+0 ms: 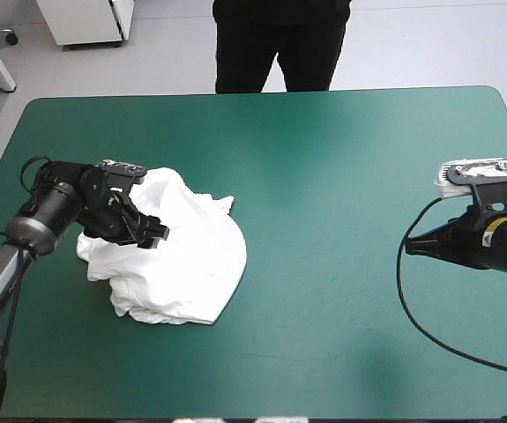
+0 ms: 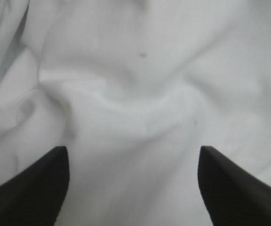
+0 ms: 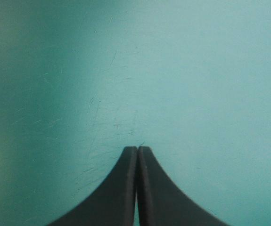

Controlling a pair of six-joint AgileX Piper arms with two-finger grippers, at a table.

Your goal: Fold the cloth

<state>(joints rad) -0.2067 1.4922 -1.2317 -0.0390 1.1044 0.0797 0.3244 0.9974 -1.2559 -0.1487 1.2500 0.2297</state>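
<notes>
The T-shirt [image 1: 187, 256] lies as a crumpled white heap on the left part of the desk [image 1: 341, 176], well inside its edges, on the teal-green cover. One rounded lobe bulges toward the middle of the desk, and a smaller bunched part sits on the side nearer the left edge. A small pointed fold sticks out on the far side of the heap.

The left claw [image 1: 152, 233] is above the heap, coming in from the left edge of the desk, with its tips over the cloth. In the left wrist view the left claw [image 2: 133, 148] stands wide apart, and its two black fingers [image 2: 36, 188] sit out toward the corners. The T-shirt [image 2: 135, 84] fills the space between and ahead of them with soft folds and a shallow crease running across. Nothing is pinched between the fingers. A small dark speck shows on the cloth farther ahead.

The right claw [image 1: 409, 245] is on the right side of the desk, well apart from the T-shirt, pointing toward the middle. In the right wrist view the right claw [image 3: 137, 148] is pressed together into one pointed arch, holding nothing. Only bare teal-green cover [image 3: 196, 70] with fine scratches lies ahead of it.
</notes>
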